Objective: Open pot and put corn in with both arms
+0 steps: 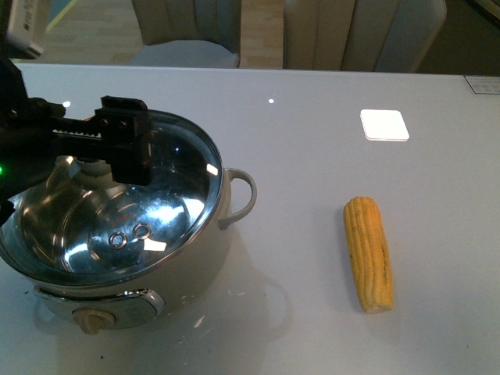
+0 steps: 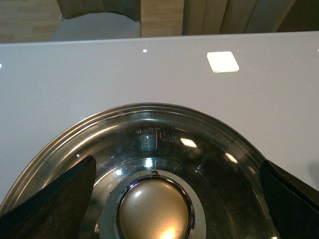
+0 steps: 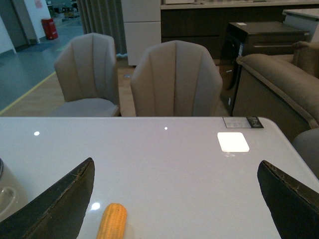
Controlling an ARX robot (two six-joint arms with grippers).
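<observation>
Glossy white worktop (image 1: 312, 156): one cream-white steel pot (image 1: 209, 254), lower left, partly hidden by the released left gripper (image 2: 177, 167); one yellow corn cob (image 1: 369, 254); right gripper (image 3: 175, 164) released.

Front camera: on the body, angled down across the table (image 1: 312, 156); pot (image 1: 195, 273) near left, corn (image 1: 369, 251) near right. Left wrist camera: close above the pot, facing far. Right wrist camera: higher, facing the far chairs (image 3: 174, 79). Front and right wrist views share the corn; all three share the bright square patch (image 1: 384, 125).
</observation>
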